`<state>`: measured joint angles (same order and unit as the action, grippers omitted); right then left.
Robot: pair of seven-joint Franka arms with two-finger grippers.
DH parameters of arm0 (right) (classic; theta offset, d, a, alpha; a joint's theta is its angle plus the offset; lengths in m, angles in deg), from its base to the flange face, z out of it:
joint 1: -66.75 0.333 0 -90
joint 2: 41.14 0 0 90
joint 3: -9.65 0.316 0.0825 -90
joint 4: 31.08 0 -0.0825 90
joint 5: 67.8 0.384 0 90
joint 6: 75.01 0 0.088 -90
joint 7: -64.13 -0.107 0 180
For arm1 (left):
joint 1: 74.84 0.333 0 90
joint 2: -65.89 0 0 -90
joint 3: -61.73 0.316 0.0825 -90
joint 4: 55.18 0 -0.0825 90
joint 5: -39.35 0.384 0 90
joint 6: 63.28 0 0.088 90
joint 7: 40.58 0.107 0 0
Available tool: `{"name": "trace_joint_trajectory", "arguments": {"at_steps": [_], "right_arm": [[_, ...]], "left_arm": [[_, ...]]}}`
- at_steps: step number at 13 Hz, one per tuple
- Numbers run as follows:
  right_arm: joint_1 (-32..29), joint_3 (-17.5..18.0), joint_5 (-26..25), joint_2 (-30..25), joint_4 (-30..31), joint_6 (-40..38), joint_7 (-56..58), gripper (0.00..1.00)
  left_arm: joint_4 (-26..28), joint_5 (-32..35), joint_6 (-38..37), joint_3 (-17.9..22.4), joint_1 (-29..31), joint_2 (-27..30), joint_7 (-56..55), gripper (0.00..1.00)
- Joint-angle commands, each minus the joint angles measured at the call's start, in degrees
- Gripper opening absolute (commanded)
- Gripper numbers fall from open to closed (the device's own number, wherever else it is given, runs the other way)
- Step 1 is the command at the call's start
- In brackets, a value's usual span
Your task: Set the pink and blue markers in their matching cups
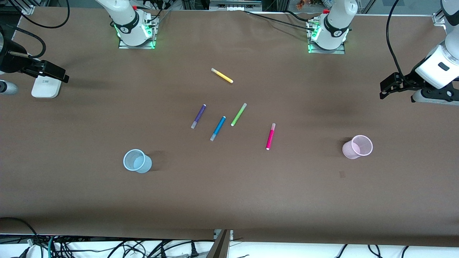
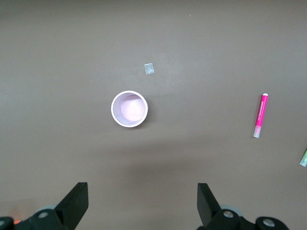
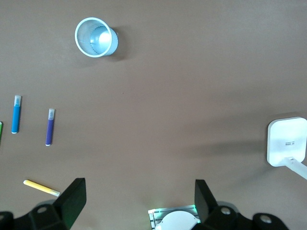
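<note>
A: Cups first: we count two, both upright and with nothing in them. The blue cup [image 1: 137, 161] sits lower left of the front view, the pink cup [image 1: 357, 147] at right of centre, well apart.

B: And we count five markers lying flat above them. The pink marker [image 1: 270, 136] is nearest the pink cup; the blue marker [image 1: 217, 128] lies mid-frame between the purple marker [image 1: 198, 116] and the green marker [image 1: 239, 114]; the yellow marker [image 1: 222, 75] is highest.

A: In the left wrist view the green one is cut off at the right edge, and we cannot make out what the small pale scrap [image 2: 149, 69] near the pink cup is.

B: Two grippers. The left gripper [image 1: 389, 86] hangs at the right edge, fingers spread and holding nothing. The right gripper [image 1: 50, 71], at the left edge over the white box [image 1: 46, 87], is likewise released.

A: Both arms wait; each is partly cut off by the frame.
</note>
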<state>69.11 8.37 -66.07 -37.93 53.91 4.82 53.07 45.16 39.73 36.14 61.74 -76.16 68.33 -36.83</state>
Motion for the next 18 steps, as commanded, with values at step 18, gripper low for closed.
{"name": "trace_joint_trajectory", "arguments": {"at_steps": [18], "right_arm": [[1.0,1.1,0.3,0.0,1.1,-2.7,-0.3,1.0]], "left_arm": [[-1.5,0.9,-1.3,0.1,-0.4,-0.6,0.7,1.0]]}}
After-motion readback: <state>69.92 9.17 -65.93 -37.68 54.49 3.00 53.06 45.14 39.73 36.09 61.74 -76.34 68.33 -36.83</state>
